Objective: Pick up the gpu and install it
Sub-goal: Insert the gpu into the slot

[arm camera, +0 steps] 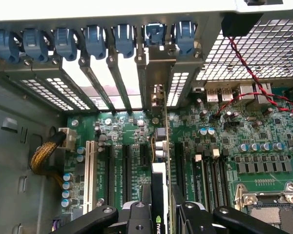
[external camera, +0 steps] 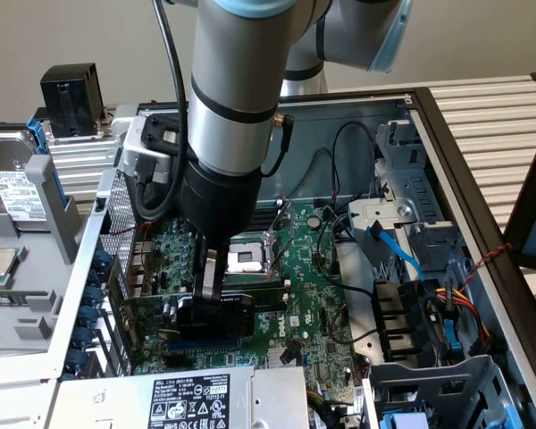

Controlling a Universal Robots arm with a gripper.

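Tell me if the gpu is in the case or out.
In: the gripper holds the gpu on edge over the slots of the motherboard inside the case. Whether it is seated: cannot tell.

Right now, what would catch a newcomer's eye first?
The grey robot arm reaches down into the open metal computer case, mid-picture in the exterior view. Its end effector grips the small green, black-shrouded gpu card upright over the large green motherboard, near a row of blue plastic clips.

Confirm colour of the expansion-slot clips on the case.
Blue; the clips show best in the wrist view.
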